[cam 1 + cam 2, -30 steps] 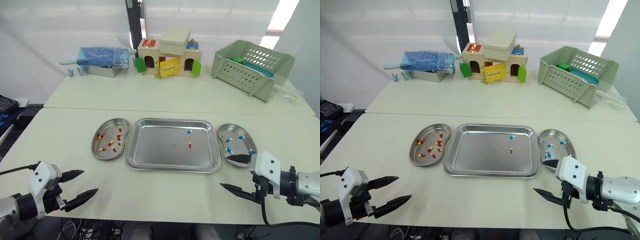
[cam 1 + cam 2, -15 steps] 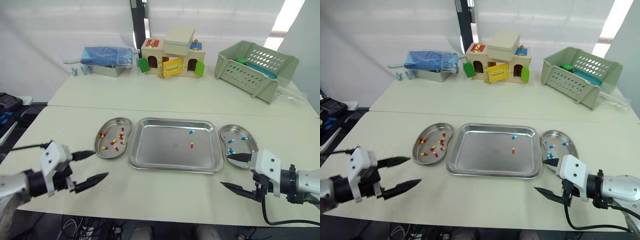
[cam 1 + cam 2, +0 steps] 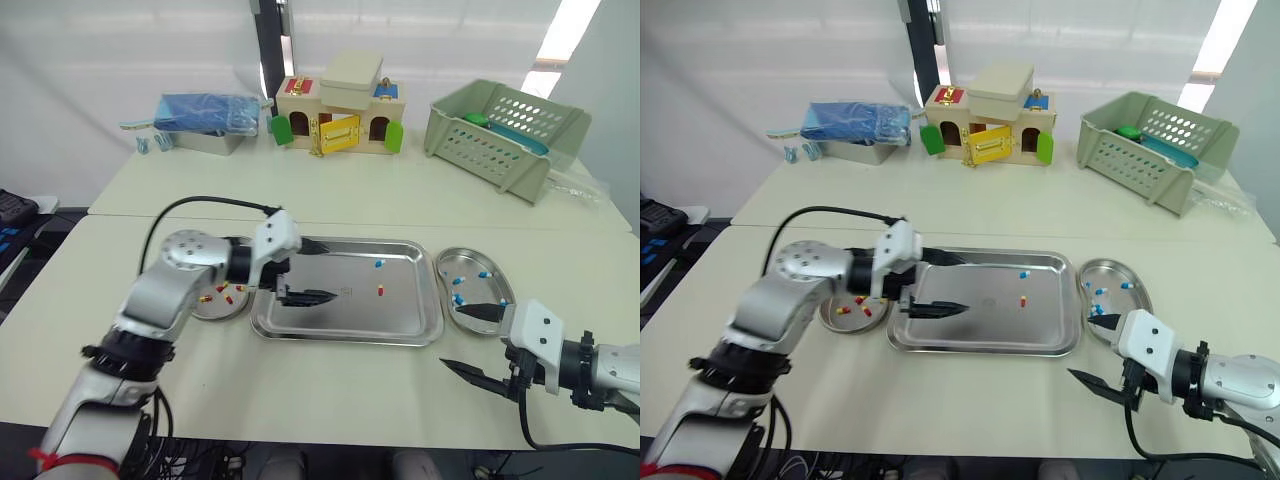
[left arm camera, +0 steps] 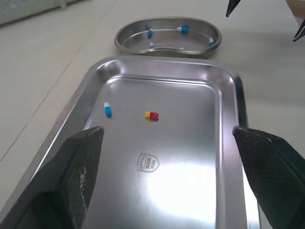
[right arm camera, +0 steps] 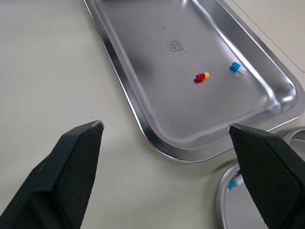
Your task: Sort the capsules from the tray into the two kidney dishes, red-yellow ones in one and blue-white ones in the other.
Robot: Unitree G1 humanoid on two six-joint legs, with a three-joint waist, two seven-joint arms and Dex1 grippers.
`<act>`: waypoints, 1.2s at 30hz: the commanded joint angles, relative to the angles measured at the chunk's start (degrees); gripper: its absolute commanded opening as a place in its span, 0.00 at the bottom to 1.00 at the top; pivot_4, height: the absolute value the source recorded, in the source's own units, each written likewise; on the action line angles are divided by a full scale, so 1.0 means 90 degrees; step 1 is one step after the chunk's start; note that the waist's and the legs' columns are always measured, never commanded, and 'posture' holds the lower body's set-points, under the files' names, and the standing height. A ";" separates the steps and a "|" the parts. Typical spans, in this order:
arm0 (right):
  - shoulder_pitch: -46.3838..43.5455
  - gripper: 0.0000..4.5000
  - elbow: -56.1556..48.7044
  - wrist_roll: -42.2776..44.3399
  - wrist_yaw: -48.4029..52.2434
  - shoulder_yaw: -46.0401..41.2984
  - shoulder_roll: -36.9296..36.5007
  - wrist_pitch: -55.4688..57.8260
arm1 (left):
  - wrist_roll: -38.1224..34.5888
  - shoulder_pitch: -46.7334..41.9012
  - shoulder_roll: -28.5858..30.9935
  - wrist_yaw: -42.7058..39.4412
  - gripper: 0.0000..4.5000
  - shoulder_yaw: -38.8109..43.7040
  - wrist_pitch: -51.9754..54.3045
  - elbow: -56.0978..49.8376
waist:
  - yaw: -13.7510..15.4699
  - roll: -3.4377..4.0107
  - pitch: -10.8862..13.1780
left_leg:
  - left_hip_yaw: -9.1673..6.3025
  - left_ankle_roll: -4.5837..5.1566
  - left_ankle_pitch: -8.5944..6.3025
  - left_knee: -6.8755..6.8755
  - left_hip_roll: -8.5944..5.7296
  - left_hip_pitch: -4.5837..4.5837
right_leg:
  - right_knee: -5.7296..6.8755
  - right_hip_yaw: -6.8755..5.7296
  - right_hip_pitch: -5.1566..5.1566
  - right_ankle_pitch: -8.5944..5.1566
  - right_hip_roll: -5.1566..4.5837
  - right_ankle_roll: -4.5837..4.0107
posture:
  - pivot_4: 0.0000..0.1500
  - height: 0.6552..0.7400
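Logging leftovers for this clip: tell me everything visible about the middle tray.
The tray is a shiny metal rectangle with rounded corners, a raised rim and a small stamped emblem at its centre. It lies flat on the cream table between the left kidney dish and the right kidney dish. In its right half lie a blue-white capsule and a red-yellow capsule, apart. The open left tool hangs over its left half.

— Can anything reach into the tray?
— Its right half is bare but for a red-yellow capsule and a blue-white capsule. The left claw, spread wide, hangs over its left.
— And the desk in front?
— Bare up to the right claw.
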 commanded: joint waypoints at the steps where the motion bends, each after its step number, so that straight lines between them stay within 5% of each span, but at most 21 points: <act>1: 0.0023 0.99 -0.0247 -0.0022 -0.0123 -0.0121 0.0021 -0.0005 | 0.0554 -0.0477 -0.0447 -0.0203 1.00 -0.0510 -0.0618 0.0954 | -0.0005 0.0000 0.0000 | 0.0000 -0.0002 0.0001 0.0000 0.0000 0.0000 | 0.0000 -0.0001 0.0000 0.0000 0.0000 0.0000 | 1.00 1.00; 3: 0.0036 0.99 -0.0272 -0.0025 -0.0166 -0.0120 0.0028 0.0001 | 0.0867 -0.0762 -0.0825 -0.0159 1.00 -0.0749 -0.0965 0.1581 | -0.0006 -0.0001 0.0001 | 0.0000 -0.0003 0.0002 0.0001 0.0000 0.0000 | 0.0000 -0.0002 0.0001 0.0000 0.0000 0.0000 | 1.00 1.00; 8: 0.0061 0.99 -0.0337 -0.0026 -0.0258 -0.0093 0.0034 0.0001 | 0.1233 -0.1144 -0.1551 -0.0137 0.73 -0.0931 -0.1519 0.2685 | -0.0003 -0.0002 0.0001 | -0.0003 -0.0003 0.0002 0.0005 -0.0001 -0.0007 | 0.0000 -0.0004 -0.0003 0.0000 0.0000 0.0000 | 1.00 1.00; 23: 0.0028 0.99 -0.0473 -0.0042 -0.0446 0.0050 0.0043 0.0101 | 0.2132 -0.1947 -0.2748 0.0349 0.73 -0.0846 -0.2866 0.5425 | 0.0001 -0.0005 0.0003 | -0.0006 -0.0003 0.0002 0.0009 -0.0005 -0.0010 | 0.0001 -0.0009 -0.0003 0.0000 -0.0002 0.0002 | 1.00 1.00; 33: 0.0041 0.99 -0.0514 -0.0053 -0.0499 0.0042 0.0041 0.0139 | 0.2325 -0.2049 -0.2901 0.0198 0.73 -0.0766 -0.3111 0.6015 | -0.0006 -0.0005 0.0003 | -0.0006 -0.0004 0.0003 0.0010 -0.0005 -0.0010 | 0.0002 -0.0008 -0.0003 0.0000 -0.0003 0.0002 | 1.00 1.00; 36: 0.0046 0.99 -0.0521 -0.0051 -0.0515 0.0040 0.0050 0.0135 | 0.2367 -0.1978 -0.2875 0.0144 0.54 -0.0745 -0.3115 0.6012 | -0.0006 -0.0005 0.0003 | -0.0007 -0.0005 0.0003 0.0010 -0.0005 -0.0010 | 0.0002 -0.0009 -0.0002 0.0000 -0.0002 0.0002 | 1.00 1.00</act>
